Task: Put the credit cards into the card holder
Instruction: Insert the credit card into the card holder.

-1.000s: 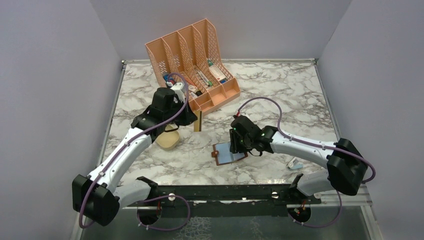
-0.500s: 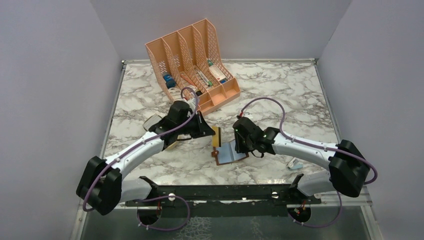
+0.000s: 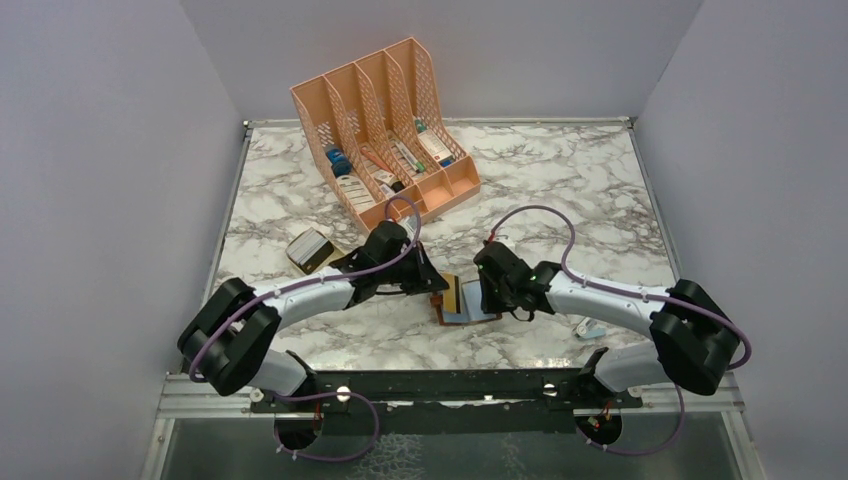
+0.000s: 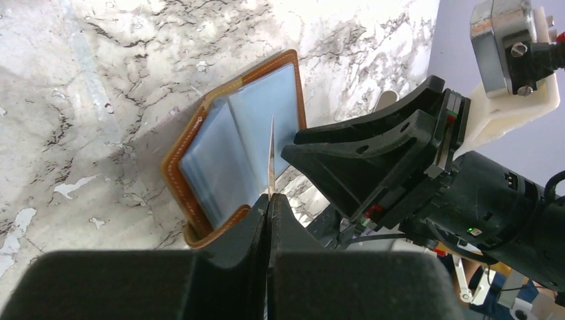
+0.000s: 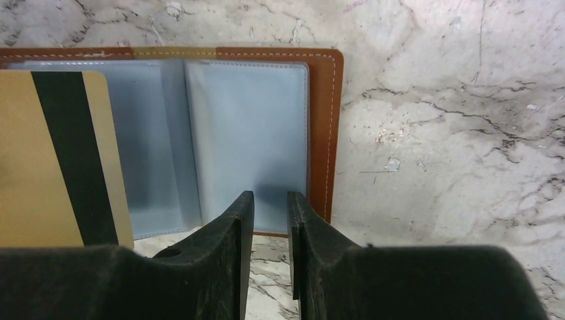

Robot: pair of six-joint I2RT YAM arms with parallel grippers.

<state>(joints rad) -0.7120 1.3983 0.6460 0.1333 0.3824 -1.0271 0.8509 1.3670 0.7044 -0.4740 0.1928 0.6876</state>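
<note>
The brown card holder (image 3: 468, 306) lies open on the marble, its pale blue clear sleeves facing up; it also shows in the left wrist view (image 4: 230, 157) and the right wrist view (image 5: 326, 133). My left gripper (image 3: 438, 290) is shut on a yellowish-tan credit card (image 3: 452, 296) with a black stripe (image 5: 73, 160). It holds the card on edge (image 4: 271, 157) over the holder's left half. My right gripper (image 5: 270, 203) is barely open and empty, its tips at the holder's near edge over the right sleeve (image 3: 488, 292).
The peach slotted desk organizer (image 3: 385, 110) stands at the back with small items in it. A small stack of cards (image 3: 310, 250) lies behind my left arm. A small blue-white object (image 3: 590, 327) lies near my right arm's base.
My left arm has swung right and nearer, carrying the tan card from beside the organizer to the open holder. My right gripper has stayed at the holder.
</note>
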